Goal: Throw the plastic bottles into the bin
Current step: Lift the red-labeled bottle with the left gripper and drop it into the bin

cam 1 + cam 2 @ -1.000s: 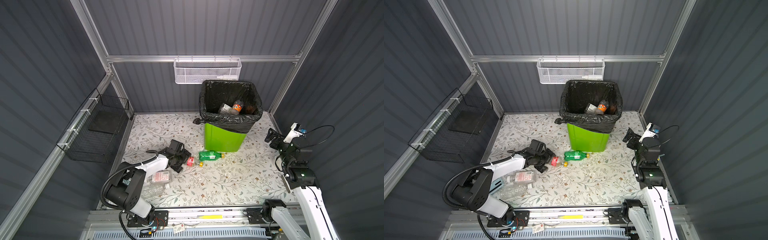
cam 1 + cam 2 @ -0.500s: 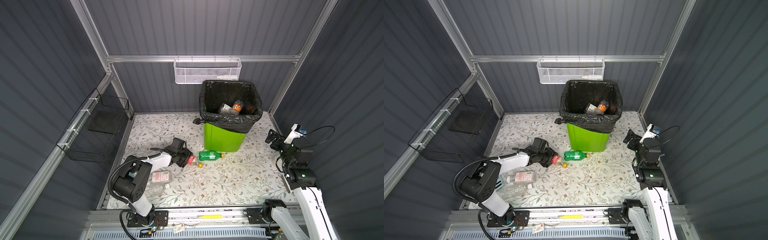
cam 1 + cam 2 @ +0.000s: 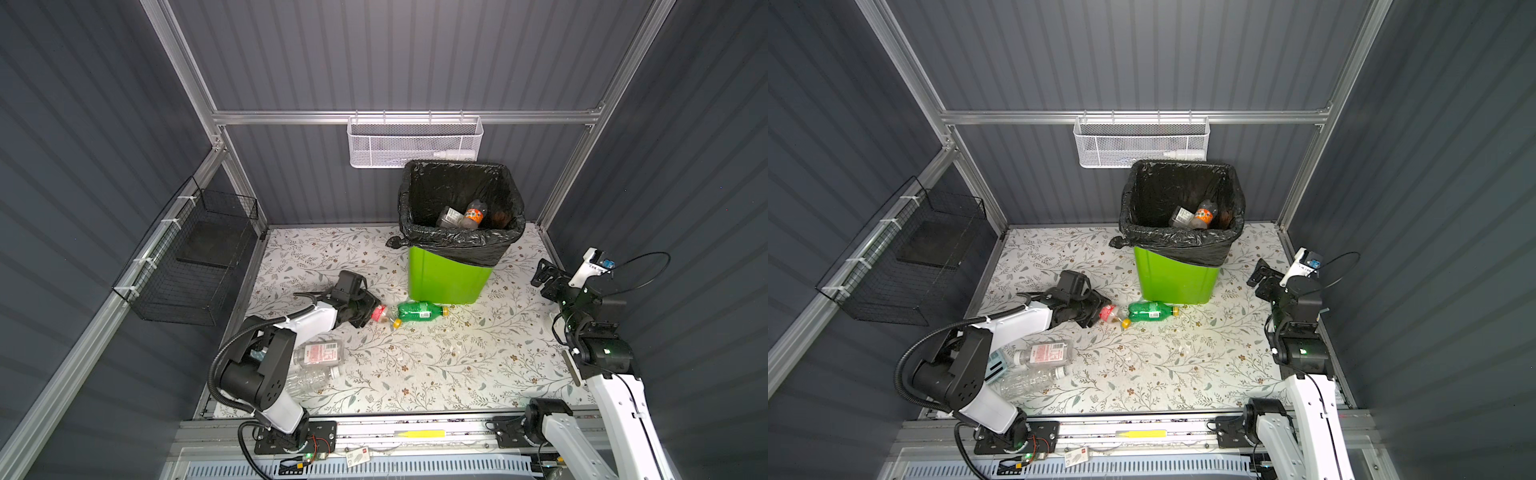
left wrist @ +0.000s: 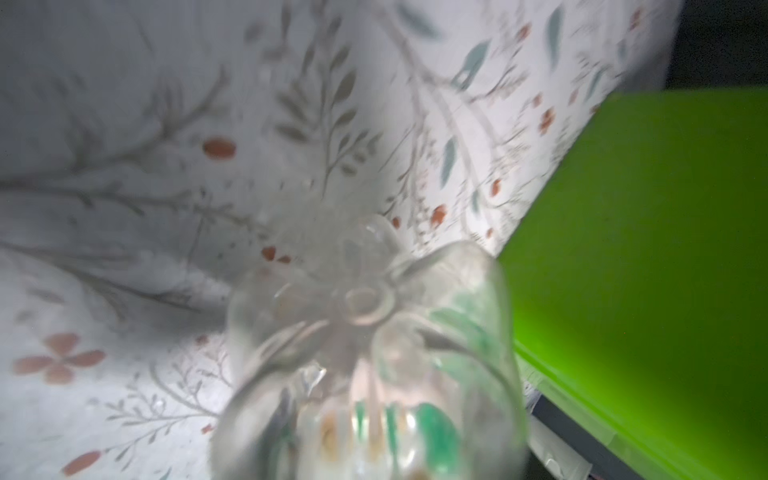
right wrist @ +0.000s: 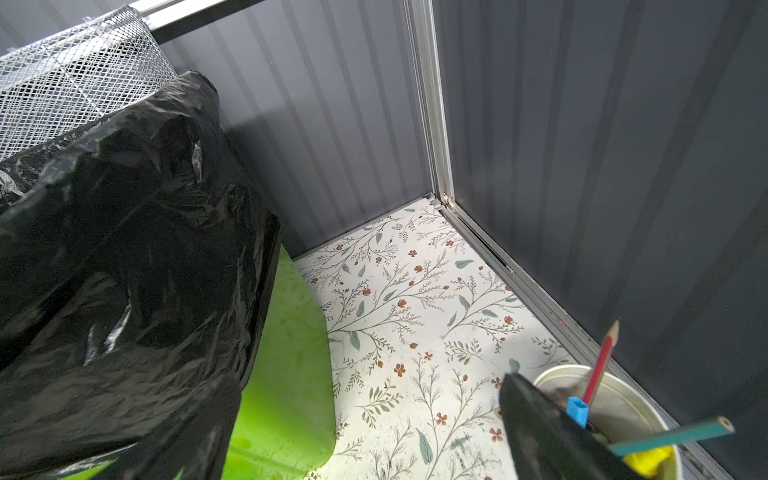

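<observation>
Evidently the red-labelled bottle (image 3: 380,314) is clamped by the left end effector (image 3: 371,311) so it can be lifted into the bin (image 3: 444,278).

green bottle (image 3: 419,312) lying flat, beside upright bin (image 3: 446,277)

A lab test cell: aluminium frame (image 3: 291,117), grey panel walls (image 3: 374,54), floral-papered floor (image 3: 436,365).

Floral mat (image 3: 457,365) under bottles (image 3: 417,311), bin (image 3: 444,278)
</observation>
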You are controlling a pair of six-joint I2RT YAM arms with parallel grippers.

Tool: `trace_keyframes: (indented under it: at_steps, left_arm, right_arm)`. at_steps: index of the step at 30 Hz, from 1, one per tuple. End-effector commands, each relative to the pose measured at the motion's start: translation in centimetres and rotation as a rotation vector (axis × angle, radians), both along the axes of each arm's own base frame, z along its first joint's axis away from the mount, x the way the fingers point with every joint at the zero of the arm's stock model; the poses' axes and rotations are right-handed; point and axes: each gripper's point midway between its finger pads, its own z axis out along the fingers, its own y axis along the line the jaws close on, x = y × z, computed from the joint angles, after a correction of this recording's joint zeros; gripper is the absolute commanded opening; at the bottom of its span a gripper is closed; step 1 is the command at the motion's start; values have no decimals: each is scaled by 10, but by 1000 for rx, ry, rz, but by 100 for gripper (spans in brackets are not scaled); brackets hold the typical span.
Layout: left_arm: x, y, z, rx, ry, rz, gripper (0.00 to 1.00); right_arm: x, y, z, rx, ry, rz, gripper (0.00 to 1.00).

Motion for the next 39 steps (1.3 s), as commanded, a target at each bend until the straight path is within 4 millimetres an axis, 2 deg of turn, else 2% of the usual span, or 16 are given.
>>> trace_keyframes:
  at_steps: [1,5,9,12,15,17,19,21,22,24,26,27,29,32,36,39]
  left_arm:
    - [48,32,112,20,-326,30,43]
    - [60,76,255,262,-702,62,46]
    - [49,93,380,373,-1044,111,49]
    - [41,86,446,301,-1255,131,49]
    - [42,65,488,134,-1426,101,48]
    - [50,37,501,39,-1480,22,48]
    - [61,-16,498,42,-1475,-121,50]
    - [72,-85,476,93,-1420,-328,57]
    - [76,-118,458,103,-1358,-449,63]
    - [81,-154,428,115,-1250,-589,76]
    - [75,-159,430,148,-1260,-625,89]
    - [70,-155,439,168,-1306,-607,99]
    - [56,-134,461,191,-1427,-498,100]
    - [32,-90,486,272,-1559,-317,100]
    - [19,-63,481,395,-1551,-268,100]
    - [22,-48,462,473,-1491,-230,100]
  right_arm:
    - [-4,-2,6,-4,-17,-8,99]
    - [-6,-3,8,6,-32,-19,99]
    - [-5,-3,11,23,-52,-18,99]
    - [-5,-1,13,35,-64,-12,99]
    - [-7,-1,15,36,-73,-11,99]
    - [-11,-2,17,31,-80,-17,99]
    - [-14,-3,19,26,-84,-27,99]
    - [-16,-3,21,24,-90,-25,99]
    - [-16,-1,20,26,-88,-16,99]
    - [-13,7,22,30,-90,38,99]
    - [-9,21,21,35,-78,117,99]
    - [-8,24,20,38,-70,140,99]
    - [-9,24,17,41,-61,135,99]
    - [-14,20,17,37,-93,109,99]
    - [-15,26,13,49,-104,141,99]
    - [-15,37,9,51,-105,206,99]
